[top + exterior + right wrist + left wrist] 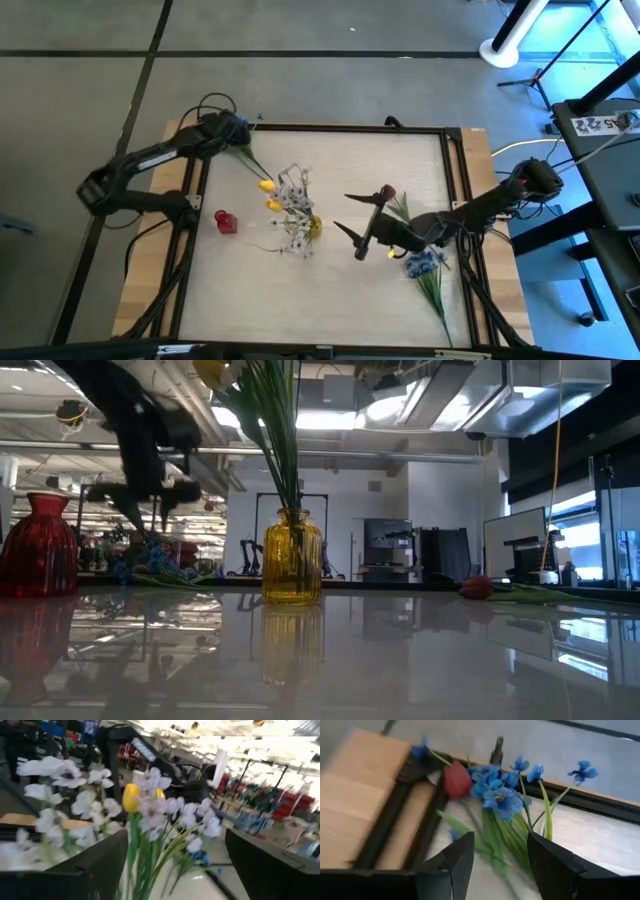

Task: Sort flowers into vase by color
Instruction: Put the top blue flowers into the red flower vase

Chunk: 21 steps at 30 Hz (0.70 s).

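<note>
Flowers (pixel 500 800): L pincer (pixel 497 865) open astride stems; R pincer (pixel 352 226) wide, empty.

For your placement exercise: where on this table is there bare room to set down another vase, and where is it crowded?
Free: the table strip nearest the camera's bottom edge, and the far stretch behind the right gripper. Crowded: around the yellow vase, red vase and blue flowers.

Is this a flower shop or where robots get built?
More likely a robot lab or workshop than a shop. Beyond the yellow vase on the table is a big hall with bare ceiling pipes, monitors and another robot arm standing far back.
</note>
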Each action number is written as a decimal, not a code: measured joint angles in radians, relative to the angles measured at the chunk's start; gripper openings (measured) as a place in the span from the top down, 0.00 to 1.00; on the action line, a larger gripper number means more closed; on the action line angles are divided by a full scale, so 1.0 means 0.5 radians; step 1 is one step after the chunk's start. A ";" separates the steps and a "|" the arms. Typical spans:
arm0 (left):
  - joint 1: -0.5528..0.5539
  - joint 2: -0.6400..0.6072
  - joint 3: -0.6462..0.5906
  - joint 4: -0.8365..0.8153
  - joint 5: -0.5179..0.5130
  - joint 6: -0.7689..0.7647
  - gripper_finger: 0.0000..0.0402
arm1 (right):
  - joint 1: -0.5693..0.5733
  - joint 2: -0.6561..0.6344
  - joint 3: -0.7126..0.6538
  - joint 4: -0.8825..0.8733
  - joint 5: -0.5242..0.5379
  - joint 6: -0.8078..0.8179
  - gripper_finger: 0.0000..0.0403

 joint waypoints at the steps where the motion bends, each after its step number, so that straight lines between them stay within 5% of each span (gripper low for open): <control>1: 0.034 0.089 0.001 0.102 0.049 -0.008 0.56 | 0.016 -0.012 0.000 -0.058 0.008 0.039 0.18; 6: 0.111 0.460 0.002 0.507 0.205 -0.123 0.57 | 0.034 -0.021 0.000 -0.218 0.012 0.069 0.18; 16: 0.190 0.851 0.170 0.506 0.171 -0.354 0.58 | 0.027 -0.021 0.000 -0.504 0.011 0.214 0.18; 21: 0.169 0.884 0.175 0.461 0.235 -0.388 0.71 | 0.027 -0.021 0.000 -0.589 0.011 0.232 0.18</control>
